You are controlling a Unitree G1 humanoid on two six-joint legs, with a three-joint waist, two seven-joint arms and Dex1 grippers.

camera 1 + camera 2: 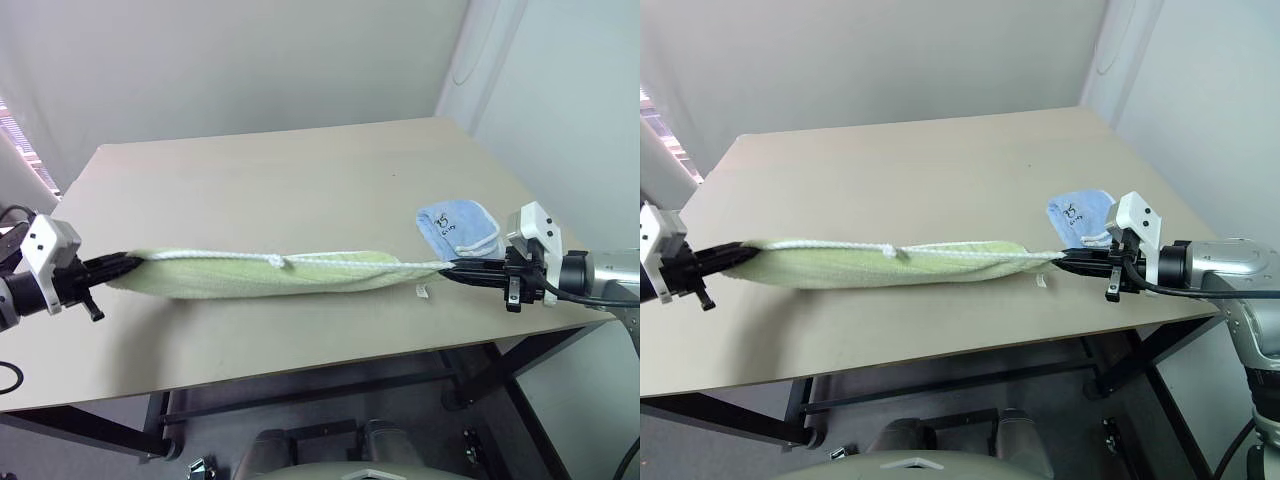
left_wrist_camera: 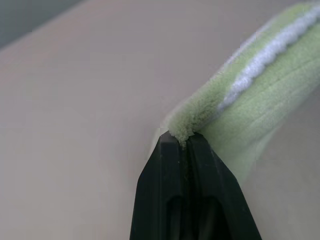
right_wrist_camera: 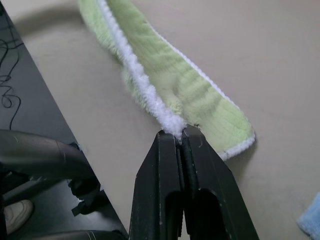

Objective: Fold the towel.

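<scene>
Two thin pinches are all that carry the towel (image 1: 250,275), and most of the risk is judged to lie there. At the left gripper (image 2: 184,139) only a small tuft of green pile is seen clamped between the closed fingers (image 2: 162,180); at the right gripper (image 3: 181,134) little more than the white stitched edging is caught between fingers (image 3: 160,175) that are likewise pressed together. Should either arm pull harder away from the other, the edging could be drawn out of the pinch, and that end would drop to the table (image 1: 300,180) with the fold lost. A second hazard is judged to come from the blue cloth (image 1: 458,227), which lies on the table just beyond the towel's right end, near the right gripper; it could be snagged or dragged if that end is swept across it. Uneven lowering is a third concern, since the doubled layers could slide apart and land skewed. As for position, the towel is stretched as a long, sagging roll between the two grippers, across the near part of the table, with its white edging running along the top and a small white loop hanging near its right end. Each end of the towel sits right at the fingertips, gripped between them rather than wrapped around them, and the body of the cloth extends away from both.
</scene>
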